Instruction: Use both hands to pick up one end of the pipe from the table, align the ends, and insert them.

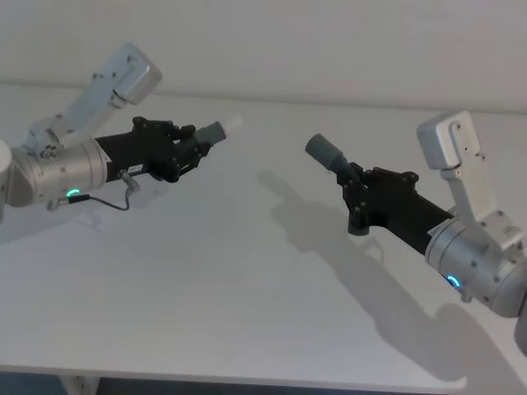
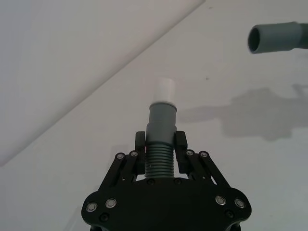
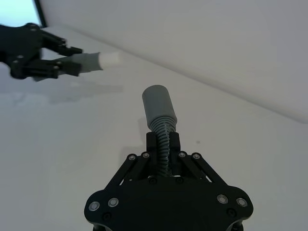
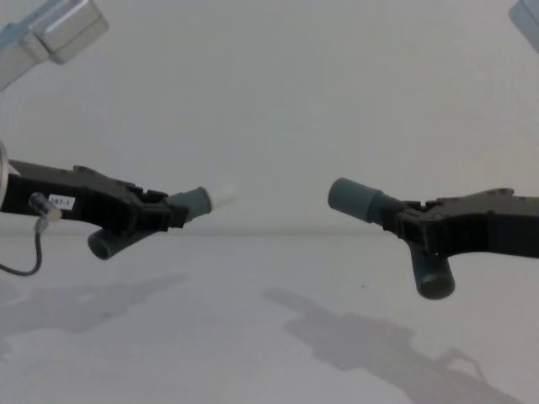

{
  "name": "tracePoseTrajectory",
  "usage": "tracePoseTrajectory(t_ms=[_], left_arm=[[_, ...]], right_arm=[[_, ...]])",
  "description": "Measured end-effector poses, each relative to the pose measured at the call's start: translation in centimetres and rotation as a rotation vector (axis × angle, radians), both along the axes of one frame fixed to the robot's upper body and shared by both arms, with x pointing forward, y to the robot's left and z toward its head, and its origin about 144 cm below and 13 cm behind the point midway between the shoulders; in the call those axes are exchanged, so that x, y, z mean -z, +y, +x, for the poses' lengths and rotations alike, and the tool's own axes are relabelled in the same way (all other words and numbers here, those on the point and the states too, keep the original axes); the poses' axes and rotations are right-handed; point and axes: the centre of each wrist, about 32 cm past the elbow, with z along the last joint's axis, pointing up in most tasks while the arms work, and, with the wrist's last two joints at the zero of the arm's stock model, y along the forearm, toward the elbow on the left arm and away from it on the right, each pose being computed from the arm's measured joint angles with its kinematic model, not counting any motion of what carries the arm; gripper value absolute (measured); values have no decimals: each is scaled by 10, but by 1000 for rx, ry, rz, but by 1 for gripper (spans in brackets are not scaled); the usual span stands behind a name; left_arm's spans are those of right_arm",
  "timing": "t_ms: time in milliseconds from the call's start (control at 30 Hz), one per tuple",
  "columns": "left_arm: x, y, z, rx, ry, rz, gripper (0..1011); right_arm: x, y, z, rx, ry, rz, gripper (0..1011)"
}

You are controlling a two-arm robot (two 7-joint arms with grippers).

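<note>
Two at once, clenching clear above the counter (image 1: 206,296) the stub-tipped piece (image 1: 210,132) in the left tool (image 1: 191,141) and the collared piece (image 1: 327,155) in the right tool (image 1: 350,177), aiming white stub (image 1: 234,123) rightward at collar mouth (image 1: 311,146), well apart.

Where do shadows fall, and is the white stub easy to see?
Head view: the right tool casts a soft grey shadow on the table; the white stub blends into the pale table. Left wrist view: the left tool and its pipe are sharp.

The table (image 1: 206,313) is finished matt white. The stub-tipped pipe piece (image 2: 161,139) and the other pipe piece (image 3: 161,115) are moulded in dull grey plastic, ribbed, with smooth collars.
</note>
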Motion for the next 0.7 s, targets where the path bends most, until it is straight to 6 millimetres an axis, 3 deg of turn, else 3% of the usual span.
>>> tracePoseTrajectory(t_ms=[700], left_arm=[[-31, 15, 1, 224, 15, 34, 347]], right_arm=[[-8, -28, 7, -294, -34, -26, 145]])
